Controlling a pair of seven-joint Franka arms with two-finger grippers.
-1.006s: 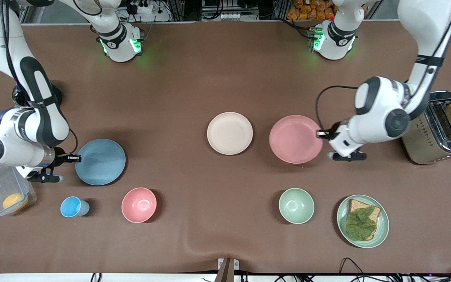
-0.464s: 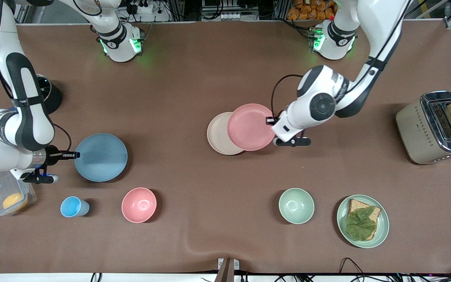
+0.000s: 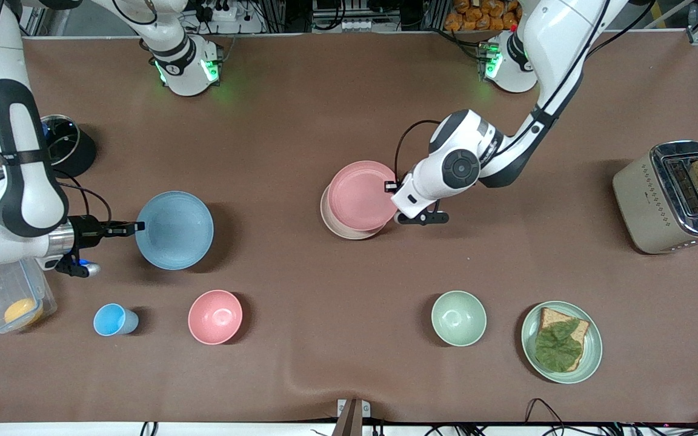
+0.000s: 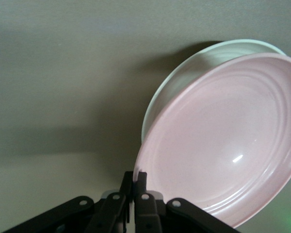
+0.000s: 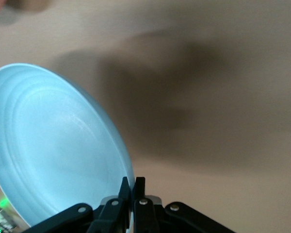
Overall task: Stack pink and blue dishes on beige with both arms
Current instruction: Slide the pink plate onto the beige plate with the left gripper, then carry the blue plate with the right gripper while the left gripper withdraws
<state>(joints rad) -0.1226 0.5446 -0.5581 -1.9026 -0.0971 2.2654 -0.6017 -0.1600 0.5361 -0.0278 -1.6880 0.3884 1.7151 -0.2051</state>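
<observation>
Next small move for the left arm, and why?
Probably lower and release. The left end effector grips the rim of the flat pale pink matte plate, which hangs almost centred over the flat cream-beige matte plate. The right end effector holds the flat light blue matte plate aloft.

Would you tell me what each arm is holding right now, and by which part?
The left gripper holds the pink plate by its rim, over the beige plate. The right gripper holds the blue plate by its rim.

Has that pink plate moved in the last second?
Yes. The pink plate, pinched by the left gripper, went from beside the beige plate to over it.
</observation>
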